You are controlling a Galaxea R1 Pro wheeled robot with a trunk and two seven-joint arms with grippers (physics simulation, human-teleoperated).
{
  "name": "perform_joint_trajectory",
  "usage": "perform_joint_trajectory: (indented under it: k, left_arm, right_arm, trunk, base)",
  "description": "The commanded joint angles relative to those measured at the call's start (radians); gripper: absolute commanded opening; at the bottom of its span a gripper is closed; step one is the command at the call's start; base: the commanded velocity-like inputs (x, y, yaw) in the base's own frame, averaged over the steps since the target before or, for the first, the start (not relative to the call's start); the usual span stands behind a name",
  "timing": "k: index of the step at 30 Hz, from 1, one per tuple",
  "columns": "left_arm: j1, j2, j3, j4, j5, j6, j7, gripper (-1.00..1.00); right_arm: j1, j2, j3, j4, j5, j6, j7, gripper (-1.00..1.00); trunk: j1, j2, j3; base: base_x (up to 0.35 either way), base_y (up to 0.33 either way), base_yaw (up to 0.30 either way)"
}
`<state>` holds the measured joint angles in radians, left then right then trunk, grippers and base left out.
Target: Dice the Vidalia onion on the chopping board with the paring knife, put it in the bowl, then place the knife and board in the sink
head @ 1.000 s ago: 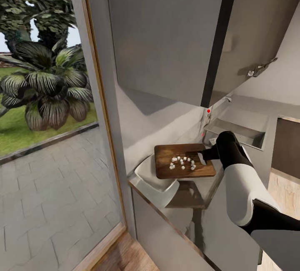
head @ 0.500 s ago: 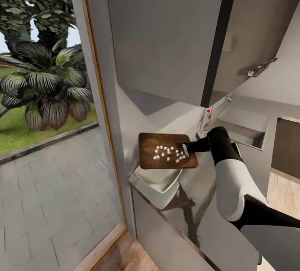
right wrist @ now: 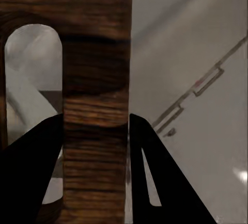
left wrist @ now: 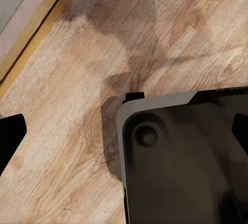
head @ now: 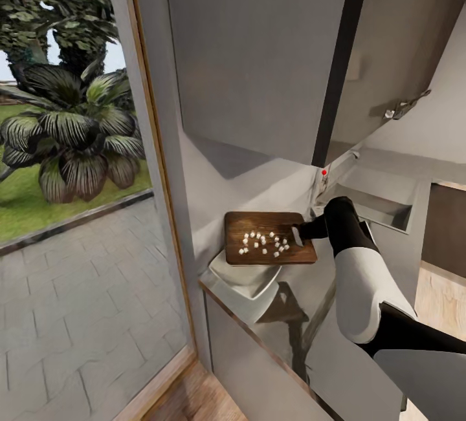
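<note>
Overhead, my right gripper point(head: 299, 235) clamps the dark-brown wooden chopping board point(head: 268, 238), white onion cubes point(head: 263, 244) aboard, above the squarish white bowl point(head: 243, 282); wristward, its handle slot point(right wrist: 32, 105) shows. My left gripper point(left wrist: 124, 136) spreads wide over wood floor point(left wrist: 67, 131).

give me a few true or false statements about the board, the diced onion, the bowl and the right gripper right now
1. The right gripper clamps the chopping board at its handle-slot end. True.
2. The diced onion lies in the bowl. False: the cubes sit on the board.
3. The board is held above the bowl, partly over it. True.
4. The board lies in the sink. False: it is held up beside the sink, over the countertop.
</note>
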<state>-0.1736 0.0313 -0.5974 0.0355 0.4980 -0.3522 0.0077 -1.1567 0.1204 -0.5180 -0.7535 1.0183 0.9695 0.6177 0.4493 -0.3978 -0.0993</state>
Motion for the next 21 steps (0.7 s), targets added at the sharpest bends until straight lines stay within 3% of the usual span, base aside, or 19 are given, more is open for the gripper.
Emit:
perform_joint_trajectory:
  k: [1,9,14,16,21]
  left_arm:
    - [-0.001,0.000,-0.008,0.003,0.005,-0.005,0.001,1.00]
    - [-0.001,0.000,-0.008,0.004,0.005,-0.005,-0.001,1.00]
    - [-0.001,0.000,-0.008,0.004,0.005,-0.005,-0.002,1.00]
    - [-0.001,-0.001,-0.008,0.004,0.004,-0.005,-0.002,1.00]
    - [-0.001,-0.001,-0.008,0.004,0.004,-0.005,-0.002,1.00]
  right_arm:
    - [-0.001,0.001,-0.005,-0.001,0.017,-0.002,0.005,-1.00]
    - [-0.001,-0.005,-0.005,-0.001,0.019,0.011,-0.067,-1.00]
    - [-0.001,-0.038,-0.005,-0.001,0.025,0.019,-0.070,-1.00]
    - [-0.001,-0.063,-0.005,0.004,0.026,0.021,-0.069,-1.00]
    - [-0.001,-0.077,-0.005,0.012,0.084,0.021,-0.069,-1.00]
  trunk:
    - [0.001,-0.002,-0.002]
    - [0.001,-0.002,-0.002]
    - [0.001,-0.002,-0.002]
    - [0.001,-0.002,-0.002]
    - [0.001,-0.002,-0.002]
  base:
    - [0.000,0.000,0.000]
    - [0.000,0.000,0.000]
    - [0.000,0.000,0.000]
    - [0.000,0.000,0.000]
    - [0.000,0.000,0.000]
